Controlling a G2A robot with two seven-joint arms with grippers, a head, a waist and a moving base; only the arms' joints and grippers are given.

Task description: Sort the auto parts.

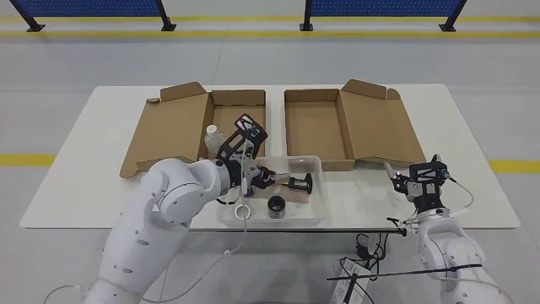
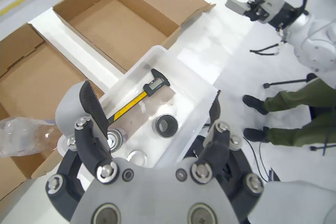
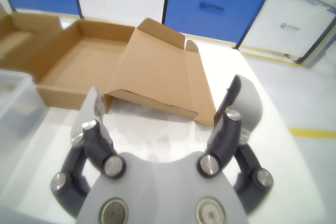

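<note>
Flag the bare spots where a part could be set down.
Right box floor is bare. Table is open left of the left box, which holds a bottle. Crowded: the bin, with caliper, black ring, and the left gripper above it.

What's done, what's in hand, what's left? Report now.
Done: only a clear bottle lies in the left box; the right box holds nothing. In hand: nothing; left gripper hangs open over the bin, right gripper open by the table edge. Left: caliper, black sleeve, bearing and metal disc lie in the bin.
</note>
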